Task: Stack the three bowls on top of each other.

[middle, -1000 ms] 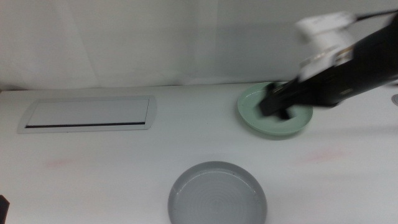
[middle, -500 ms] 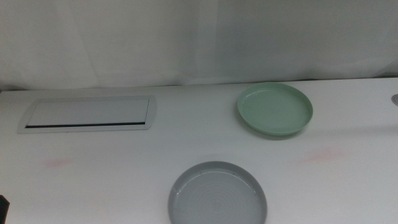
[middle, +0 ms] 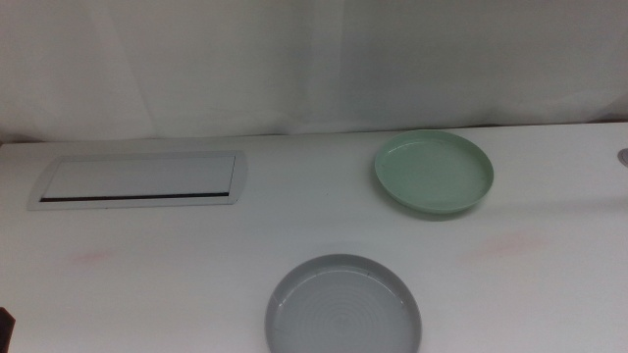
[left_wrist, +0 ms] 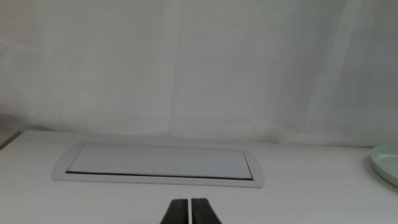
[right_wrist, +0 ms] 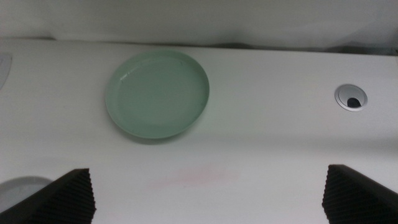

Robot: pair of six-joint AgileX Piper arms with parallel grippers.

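On the white table (middle: 294, 216) we see the flat panel (middle: 137, 179) at far left. The grey bowl (middle: 342, 306) sits at the near edge, the green bowl (middle: 433, 173) well apart at far right, both empty. Our right gripper (right_wrist: 205, 193) hangs above, jaws spread wide; our left gripper (left_wrist: 189, 211) waits with jaws pressed together.
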